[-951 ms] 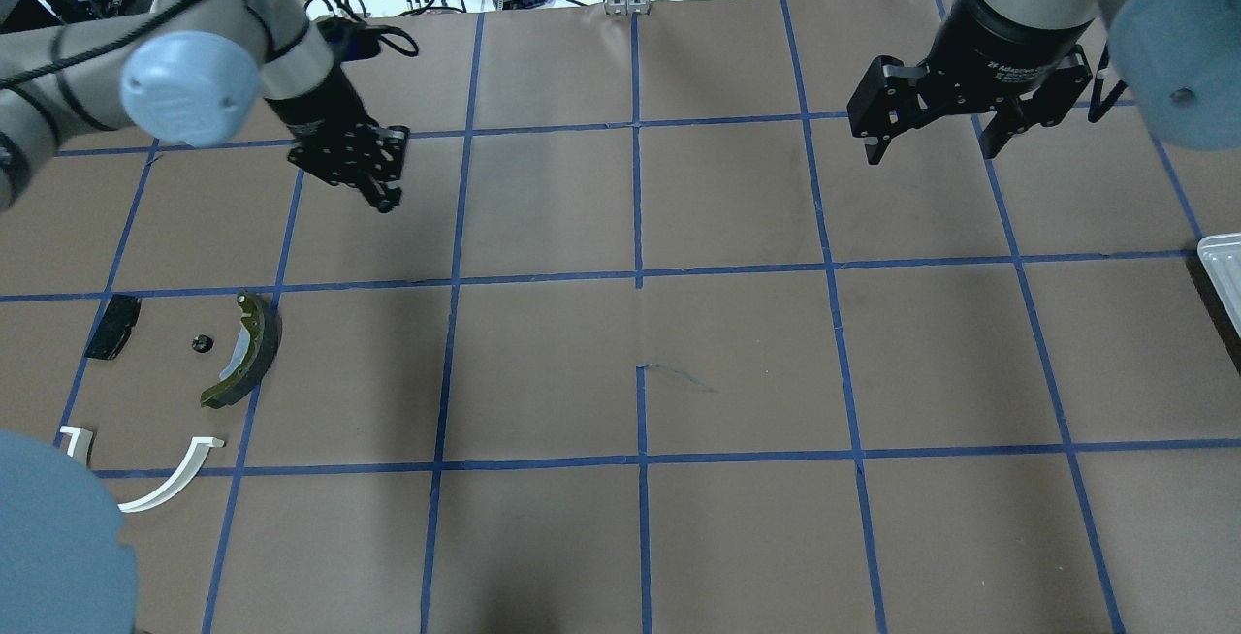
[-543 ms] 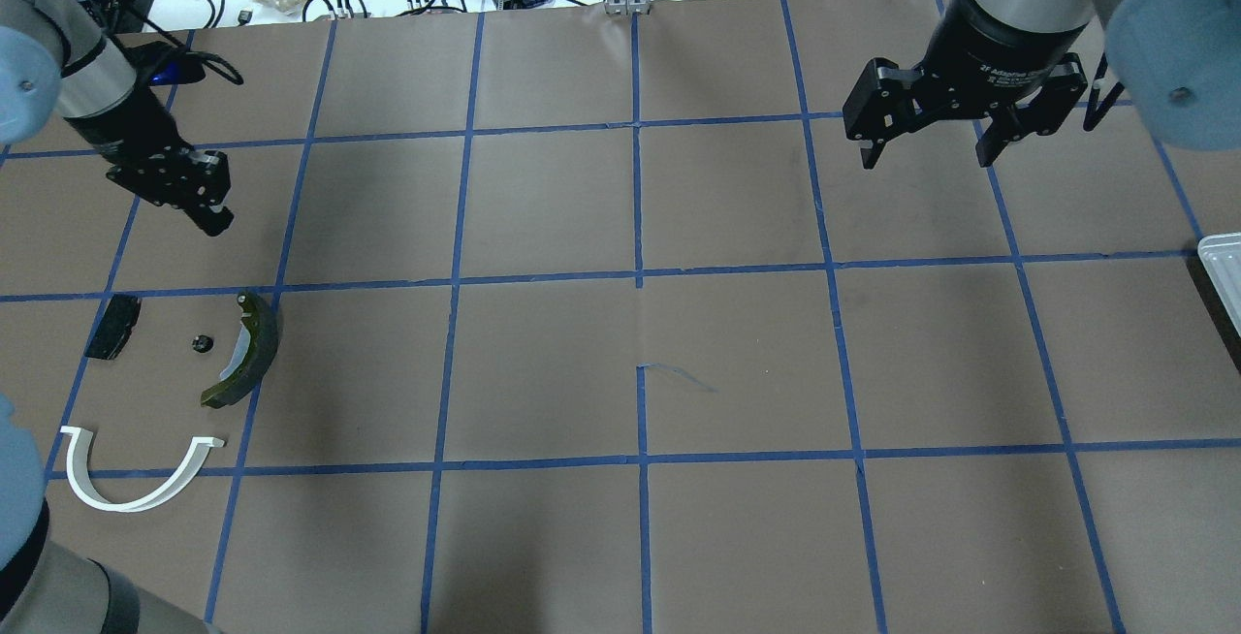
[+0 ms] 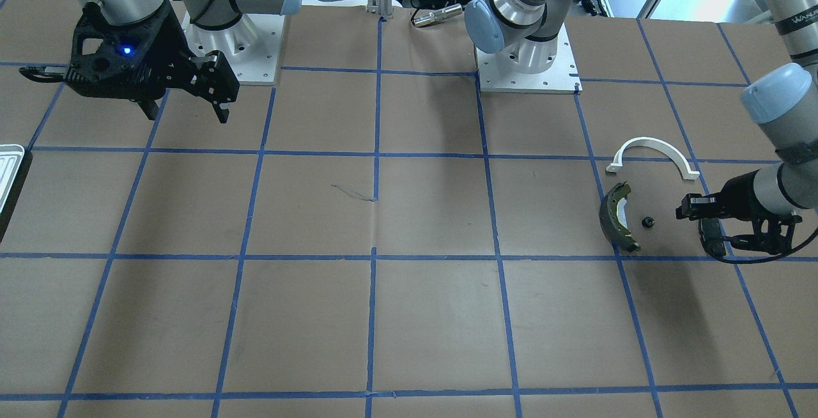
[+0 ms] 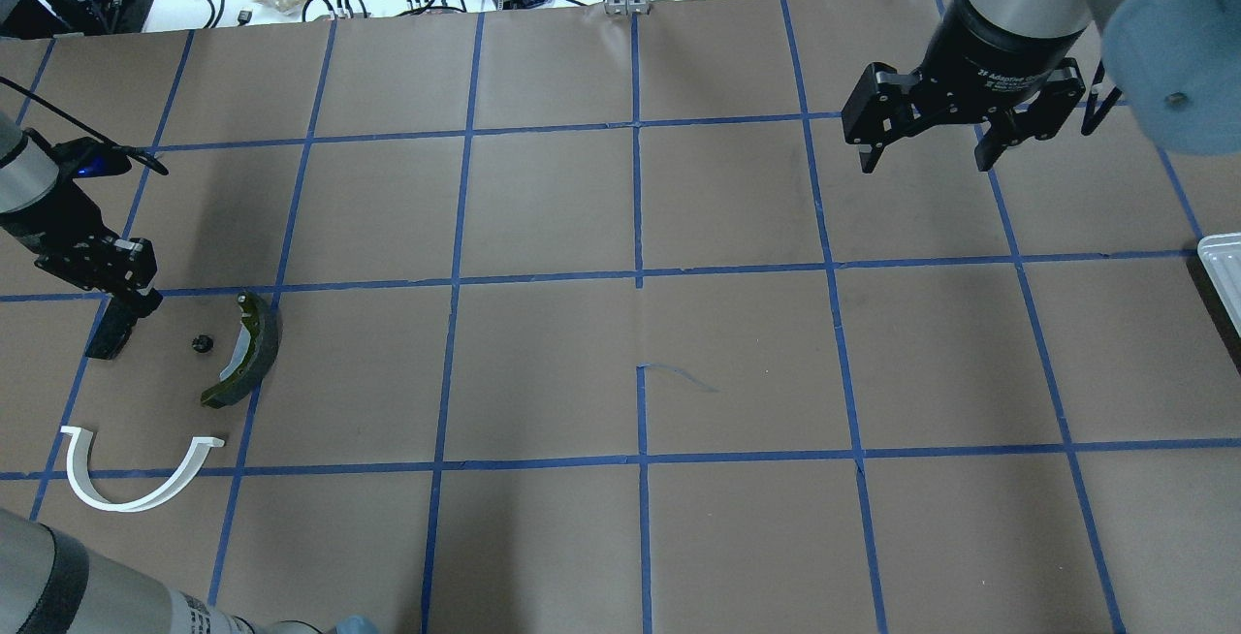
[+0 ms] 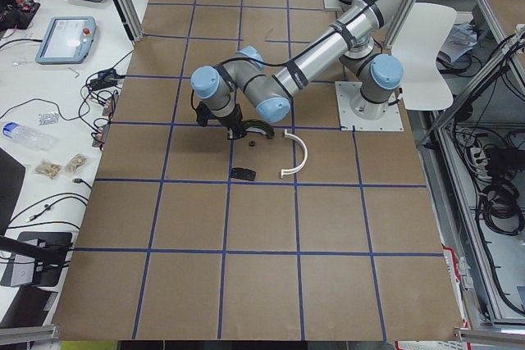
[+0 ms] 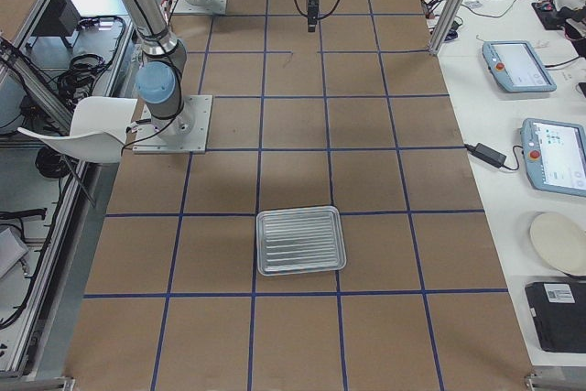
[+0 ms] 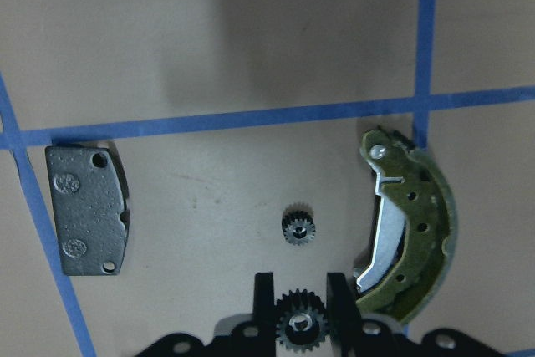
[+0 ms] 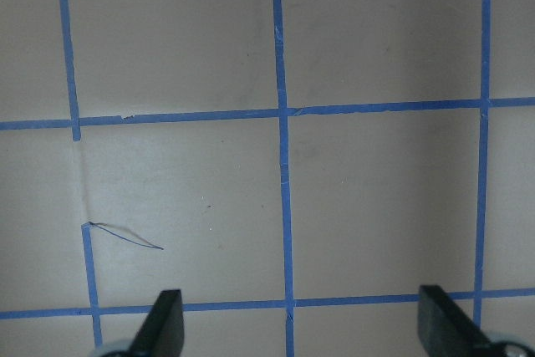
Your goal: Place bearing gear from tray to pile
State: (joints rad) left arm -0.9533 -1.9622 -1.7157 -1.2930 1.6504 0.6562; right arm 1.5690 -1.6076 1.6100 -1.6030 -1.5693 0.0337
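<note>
Dark bearing gear [image 7: 301, 325] in left end effector [image 7: 301, 283], lower part obscured.

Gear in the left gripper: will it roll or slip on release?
The gear looks small, hard and toothed, so probably stiff and light. The left gripper pinches it across the teeth, so slip seems unlikely. Being round, it could roll if dropped on edge; the other gear lies flat.

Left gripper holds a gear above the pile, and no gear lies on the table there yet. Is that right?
Not quite. The left wrist view shows a small gear already lying on the table between the black pad and the brake shoe. The left gripper does hold a second gear above them.
</note>
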